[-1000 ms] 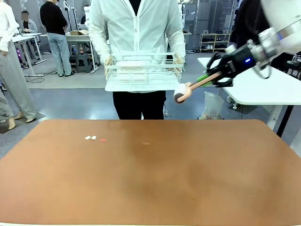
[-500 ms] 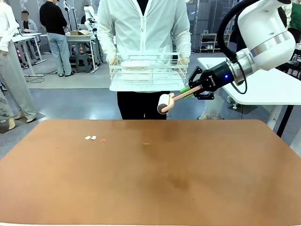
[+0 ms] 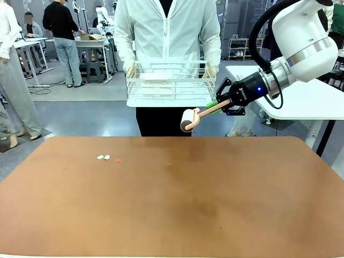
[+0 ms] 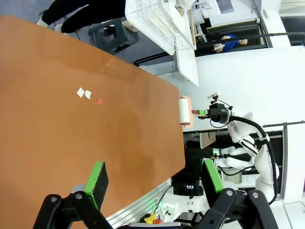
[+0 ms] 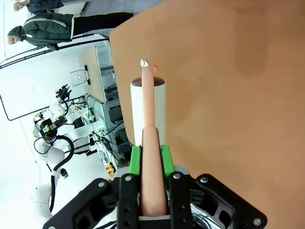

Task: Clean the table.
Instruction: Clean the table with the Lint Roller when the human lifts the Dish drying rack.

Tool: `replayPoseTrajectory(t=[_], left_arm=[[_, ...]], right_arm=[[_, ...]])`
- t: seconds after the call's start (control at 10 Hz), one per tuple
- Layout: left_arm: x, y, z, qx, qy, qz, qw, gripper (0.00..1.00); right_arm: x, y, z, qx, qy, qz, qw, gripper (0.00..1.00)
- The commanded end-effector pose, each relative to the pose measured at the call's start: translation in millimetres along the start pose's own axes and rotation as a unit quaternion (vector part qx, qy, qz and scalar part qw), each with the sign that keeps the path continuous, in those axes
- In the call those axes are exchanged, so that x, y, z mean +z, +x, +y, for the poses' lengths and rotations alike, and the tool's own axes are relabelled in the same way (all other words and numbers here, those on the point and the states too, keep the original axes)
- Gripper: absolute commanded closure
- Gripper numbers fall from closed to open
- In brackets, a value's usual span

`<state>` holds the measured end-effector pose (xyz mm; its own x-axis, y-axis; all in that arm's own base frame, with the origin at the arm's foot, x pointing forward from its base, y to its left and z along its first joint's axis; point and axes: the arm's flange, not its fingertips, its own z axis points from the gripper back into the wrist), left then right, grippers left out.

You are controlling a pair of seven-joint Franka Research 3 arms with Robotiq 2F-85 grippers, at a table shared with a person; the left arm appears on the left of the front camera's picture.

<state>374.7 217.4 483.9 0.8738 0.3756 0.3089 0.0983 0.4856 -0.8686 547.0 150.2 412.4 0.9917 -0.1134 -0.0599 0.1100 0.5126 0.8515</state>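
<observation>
The reddish-brown table [image 3: 172, 215] carries two white paper scraps [image 3: 102, 157] and a red scrap [image 3: 117, 159] at its far left, plus a tiny orange bit [image 3: 168, 164] near the middle. My right gripper [image 3: 217, 104] hangs above the far edge, shut on the pink handle of a lint roller [image 3: 189, 119] whose white roll points left and down. In the right wrist view the gripper [image 5: 150, 164] clamps the lint roller [image 5: 148, 109] above the table [image 5: 228, 95], with the scraps [image 5: 144, 63] beyond its tip. My left gripper [image 4: 155, 179] is open over the table [image 4: 47, 124], far from the scraps [image 4: 83, 93].
A person stands at the far side holding a white wire basket [image 3: 171, 80] with a white item inside, just left of the roller. A white-topped table [image 3: 301, 99] stands at the back right. The left wrist view also shows the basket [image 4: 157, 24] and the lint roller [image 4: 185, 110].
My right arm has swung left and slightly down, bringing the roller in front of the person. The person and the basket shifted a little to the right.
</observation>
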Motion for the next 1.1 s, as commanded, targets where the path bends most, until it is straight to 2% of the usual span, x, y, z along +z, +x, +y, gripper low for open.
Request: replayPoseTrajectory(t=[0.0,0.1,0.3,0.7,1.0], left_arm=[[2.7,-0.9,-0.3,-0.003,-0.008,-0.001,1.0,0.0],[2.7,-0.9,-0.3,-0.003,-0.008,-0.001,1.0,0.0],[2.7,-0.9,-0.3,-0.003,-0.008,-0.001,1.0,0.0],[2.7,-0.9,-0.3,-0.003,-0.008,-0.001,1.0,0.0],[2.7,-0.9,-0.3,-0.003,-0.008,-0.001,1.0,0.0]], right_arm=[[0.6,-0.1,0.8,0.001,0.0,-0.001,1.0,0.79],[-33.6,16.2,-1.6,0.018,-0.021,0.017,0.999,0.79],[-88.3,39.4,11.5,0.05,-0.008,0.012,0.999,0.79],[-181.8,54.2,27.3,0.065,-0.019,0.053,0.996,0.79],[-229.7,67.0,32.7,0.087,-0.032,0.049,0.994,0.79]])
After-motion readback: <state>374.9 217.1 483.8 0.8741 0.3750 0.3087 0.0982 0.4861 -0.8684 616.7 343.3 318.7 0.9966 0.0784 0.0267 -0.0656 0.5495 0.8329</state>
